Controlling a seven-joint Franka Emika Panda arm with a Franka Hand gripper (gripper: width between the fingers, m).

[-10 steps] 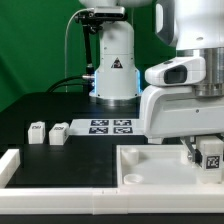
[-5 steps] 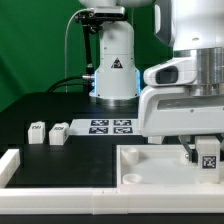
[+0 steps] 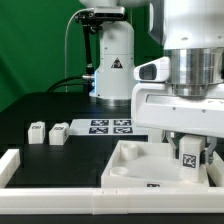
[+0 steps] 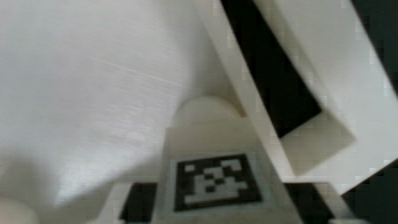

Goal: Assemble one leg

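Exterior view: arm fills the exterior view's right half. The pincer (image 3: pixel 190 152) hangs over the large white panel (image 3: pixel 135 165), its fingers on either side of a leg (image 3: pixel 190 158) whose marker tag faces the camera. The leg sits low over the panel's near part, toward the exterior view's right; whether its base touches the panel cannot be told. Two round sockets show near the panel's corners at the exterior view's left.

Wrist view: close in, blurred. Only the tag face of the leg (image 4: pixel 217 182) is legible, with dark finger pads (image 4: pixel 139 200) tight against both sides of it. Pale panel surface (image 4: pixel 107 110) behind, dark tabletop (image 4: pixel 267 70) through a gap. This view confirms the grip; the exterior view gives the setting.

Pincer state: closed down onto the leg, gap equal to the leg's width.

Surroundings, exterior view only: two more legs (image 3: pixel 37 132) (image 3: pixel 59 131) stand side by side on the black tabletop (image 3: pixel 30 110) at the exterior view's left, well apart from the panel. Marker board (image 3: pixel 112 126) lies behind the panel. A white rail (image 3: pixel 8 165) runs along the near edge. The arm's body hides the panel's far right portion.
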